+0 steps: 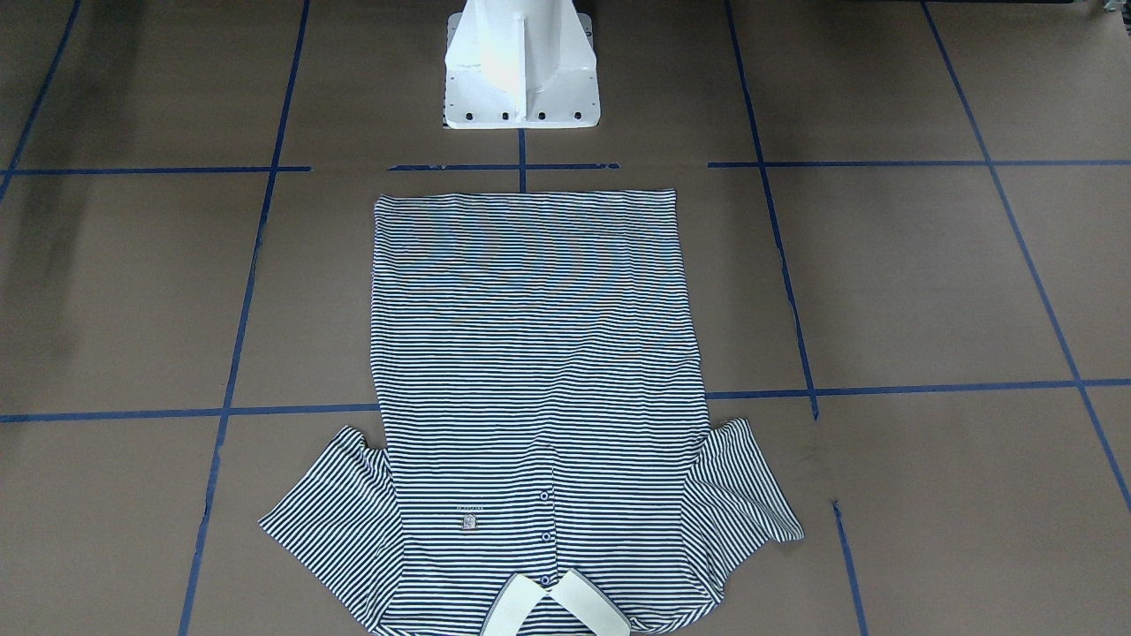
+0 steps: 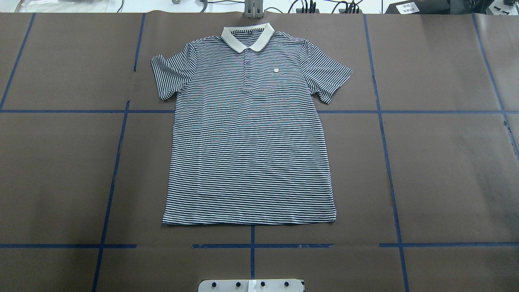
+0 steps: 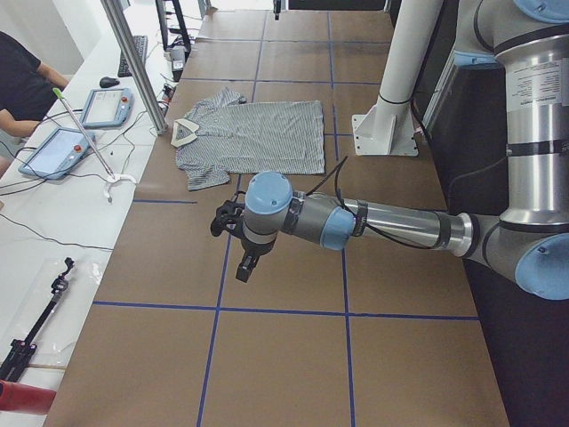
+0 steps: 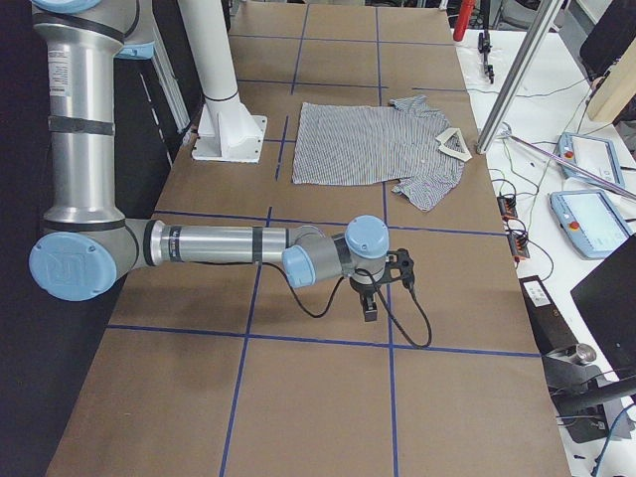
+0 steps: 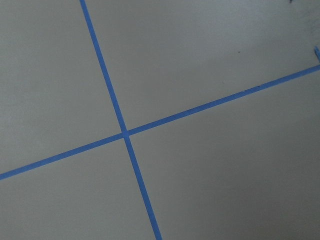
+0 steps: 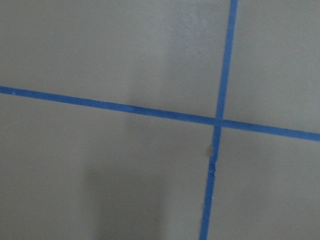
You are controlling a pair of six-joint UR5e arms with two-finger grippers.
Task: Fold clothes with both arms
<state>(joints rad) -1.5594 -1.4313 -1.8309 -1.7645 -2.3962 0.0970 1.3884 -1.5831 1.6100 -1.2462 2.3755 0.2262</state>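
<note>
The polo shirt (image 2: 249,142) lies flat, sleeves spread, with wide surface (image 2: 446,162) on both sides. The left arm (image 3: 391,222) and right arm (image 4: 219,241) hang well apart from it; I cannot tell how their jaws stand.

Finds striped polo shirt (image 2: 249,138) spread flat, front up, on brown bench (image 2: 446,162). Notes cream collar (image 2: 234,38) at far edge, hem (image 2: 249,222) toward white pedestal base (image 2: 219,285), short sleeves (image 2: 170,75) out to both sides. Records blue tape lines (image 2: 117,142) gridding bench, one passing under shirt.
</note>
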